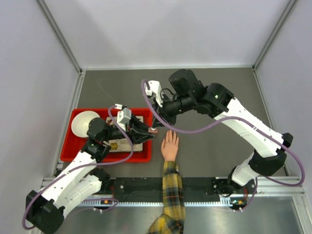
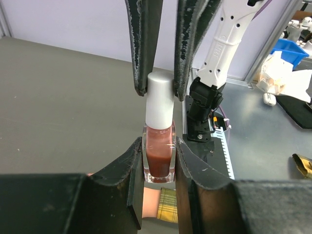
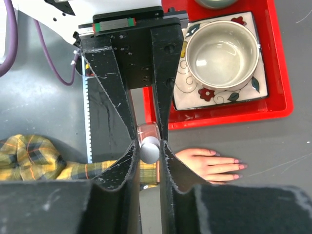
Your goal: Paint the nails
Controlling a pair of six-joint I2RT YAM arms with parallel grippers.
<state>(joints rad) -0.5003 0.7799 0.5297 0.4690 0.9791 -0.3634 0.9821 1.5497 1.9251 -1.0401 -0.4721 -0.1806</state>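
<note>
Two arms: they meet near the middle of the grey table (image 1: pixel 112 83), both on one small bottle.
Left claw (image 2: pixel 159 146): narrow, clamped on the glass body of an upright nail polish bottle (image 2: pixel 160 156) filled with reddish-brown polish.
Right claw (image 3: pixel 149 146): narrow, its two black pads pressed on either side of the bottle's white cap (image 3: pixel 149 150).
Human hand (image 1: pixel 169 145): lies flat on the table, palm down, coming in from 6 o'clock with its fingers pointing to 12 o'clock; a yellow-and-dark plaid sleeve (image 1: pixel 170 195) covers the arm.
Nails (image 3: pixel 242 166): tiny, at the fingertips, looking dark pink-red in the right wrist view; the bottle sits just off them at about 10 o'clock.
Red tray (image 1: pixel 68 146): at 9 o'clock from the hand, holding a white bowl (image 1: pixel 85 123), plus a cream ceramic bowl (image 3: pixel 222 53) standing on a flowered square plate (image 3: pixel 258 92).
</note>
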